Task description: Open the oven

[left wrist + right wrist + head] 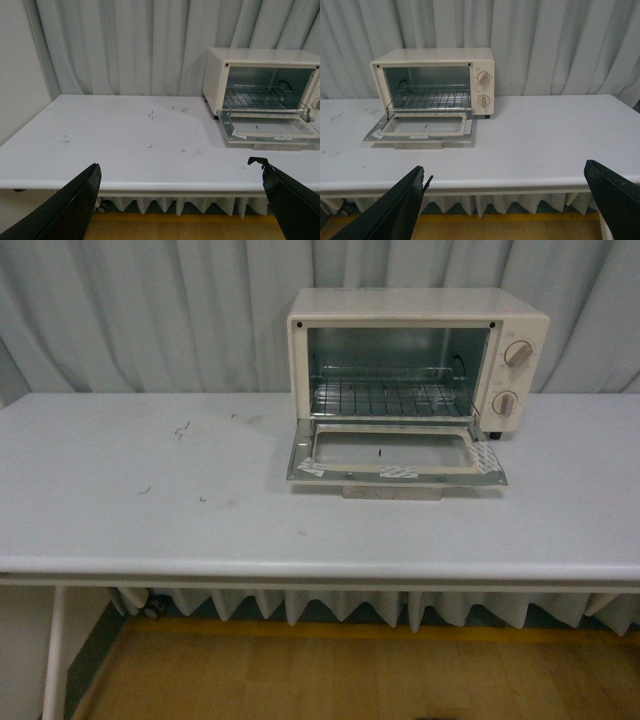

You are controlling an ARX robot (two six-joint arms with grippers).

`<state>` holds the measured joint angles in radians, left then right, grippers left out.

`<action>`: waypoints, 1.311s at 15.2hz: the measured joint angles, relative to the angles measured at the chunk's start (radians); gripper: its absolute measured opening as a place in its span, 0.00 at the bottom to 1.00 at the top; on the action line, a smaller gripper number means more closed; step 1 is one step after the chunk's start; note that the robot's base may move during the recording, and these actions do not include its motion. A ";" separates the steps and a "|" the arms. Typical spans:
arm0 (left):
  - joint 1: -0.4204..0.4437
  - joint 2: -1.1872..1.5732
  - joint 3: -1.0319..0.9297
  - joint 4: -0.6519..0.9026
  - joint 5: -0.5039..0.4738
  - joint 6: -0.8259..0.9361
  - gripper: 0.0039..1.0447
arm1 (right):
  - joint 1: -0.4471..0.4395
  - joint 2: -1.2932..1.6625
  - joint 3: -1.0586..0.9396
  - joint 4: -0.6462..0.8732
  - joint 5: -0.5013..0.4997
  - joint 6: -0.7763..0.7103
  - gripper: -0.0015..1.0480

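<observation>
The cream-white oven (520, 315) stands at the back of the white table (150, 520), right of centre. Its glass-windowed door (394, 453) lies folded down flat on the table, with the beige bar handle (392, 490) at its front edge. The wire rack (388, 398) shows inside, and two round knobs (517, 353) are on the right. The oven also shows in the left wrist view (216, 70) and the right wrist view (485, 57). My left gripper (180, 175) and right gripper (505, 175) are open and empty, held before the table's front edge, far from the oven. Neither arm shows in the front view.
Grey-white curtains (150, 310) hang behind the table. Small dark marks (181, 429) dot the tabletop left of the oven. A pleated white skirt (350, 605) hangs under the table edge above a wooden floor (330, 680). A white wall (20, 75) stands at the table's left end.
</observation>
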<state>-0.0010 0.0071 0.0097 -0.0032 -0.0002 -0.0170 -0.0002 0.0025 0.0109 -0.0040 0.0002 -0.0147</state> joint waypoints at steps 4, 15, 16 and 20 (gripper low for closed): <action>0.000 0.000 0.000 0.001 0.000 0.000 0.94 | 0.000 0.000 0.000 0.001 0.000 0.000 0.94; 0.000 0.000 0.000 0.001 0.000 0.000 0.94 | 0.000 0.000 0.000 0.002 0.000 0.000 0.94; 0.000 0.000 0.000 0.002 0.000 0.000 0.94 | 0.000 0.000 0.000 0.003 0.000 0.000 0.94; 0.000 0.000 0.000 0.002 0.000 0.000 0.94 | 0.000 0.000 0.000 0.002 -0.001 0.000 0.94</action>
<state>-0.0010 0.0071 0.0097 -0.0013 -0.0006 -0.0174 -0.0002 0.0025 0.0109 -0.0017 -0.0006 -0.0147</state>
